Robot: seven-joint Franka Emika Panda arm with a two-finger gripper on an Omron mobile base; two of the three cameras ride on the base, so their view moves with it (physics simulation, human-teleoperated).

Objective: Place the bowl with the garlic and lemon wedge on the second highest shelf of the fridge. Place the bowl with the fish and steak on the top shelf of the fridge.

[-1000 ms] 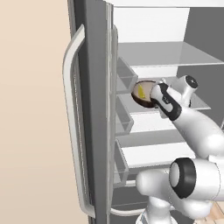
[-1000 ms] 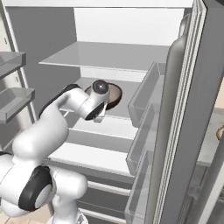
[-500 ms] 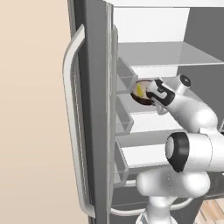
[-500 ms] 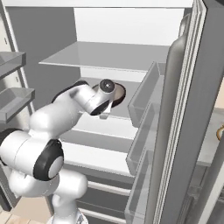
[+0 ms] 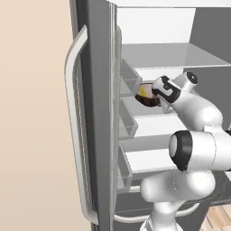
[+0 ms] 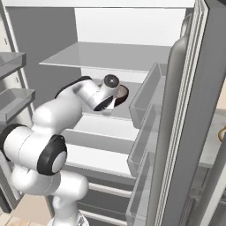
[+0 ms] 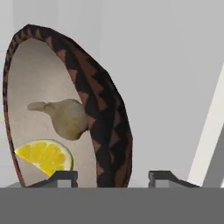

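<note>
- The bowl (image 7: 70, 109) with garlic (image 7: 65, 117) and lemon wedge (image 7: 46, 156) sits on the second highest shelf (image 6: 119, 110), near its door-side edge.
- The tool (image 7: 111, 178) straddles the rim, jaws parted.
- Best back straight out without clipping the rim.

1. Plain beige wall (image 5: 31, 113), to the left of the open fridge door.
2. Strip of light wooden floor (image 5: 219, 218), at the lower right below the fridge.
3. Pale counter surface (image 6: 212, 148), to the right of the fridge's right-hand door.
4. Even, soft lighting; no hard shadows on the wall.
</note>
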